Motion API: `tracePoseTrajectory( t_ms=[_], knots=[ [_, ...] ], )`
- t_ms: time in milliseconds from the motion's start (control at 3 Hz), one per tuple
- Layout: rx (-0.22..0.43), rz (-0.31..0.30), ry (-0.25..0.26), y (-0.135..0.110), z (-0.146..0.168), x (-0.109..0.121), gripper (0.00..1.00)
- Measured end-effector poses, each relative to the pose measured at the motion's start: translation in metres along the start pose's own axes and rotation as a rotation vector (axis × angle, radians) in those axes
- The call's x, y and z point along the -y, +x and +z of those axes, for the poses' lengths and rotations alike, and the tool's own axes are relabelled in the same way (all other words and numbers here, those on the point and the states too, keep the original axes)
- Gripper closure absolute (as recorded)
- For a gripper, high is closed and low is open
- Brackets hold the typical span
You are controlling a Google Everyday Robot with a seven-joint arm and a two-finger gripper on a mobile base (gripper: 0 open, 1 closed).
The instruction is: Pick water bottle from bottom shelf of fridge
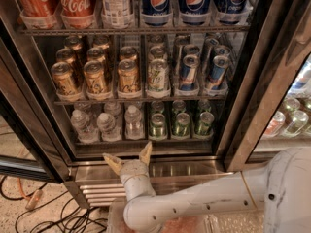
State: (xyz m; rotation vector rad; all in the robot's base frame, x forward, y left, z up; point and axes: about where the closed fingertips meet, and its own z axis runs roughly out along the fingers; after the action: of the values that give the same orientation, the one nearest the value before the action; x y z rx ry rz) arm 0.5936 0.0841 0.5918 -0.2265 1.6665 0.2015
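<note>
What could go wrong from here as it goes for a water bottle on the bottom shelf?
The end effector, open, sits below the bottom shelf, so reaching in it could catch on that shelf's front. The water bottles stand packed together; the grasp may knock a neighbour or the green cans beside them.
</note>
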Motion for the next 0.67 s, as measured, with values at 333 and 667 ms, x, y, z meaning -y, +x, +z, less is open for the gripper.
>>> tracePoseTrajectory(
  t_ms=[333, 667],
  knots=[
    [0.057, -0.009, 0.063, -0.0046, -0.0006, 0.0028, 0.00],
    [0.075, -0.038, 0.057, -0.0098, -0.0044, 0.0003, 0.00]
  ],
)
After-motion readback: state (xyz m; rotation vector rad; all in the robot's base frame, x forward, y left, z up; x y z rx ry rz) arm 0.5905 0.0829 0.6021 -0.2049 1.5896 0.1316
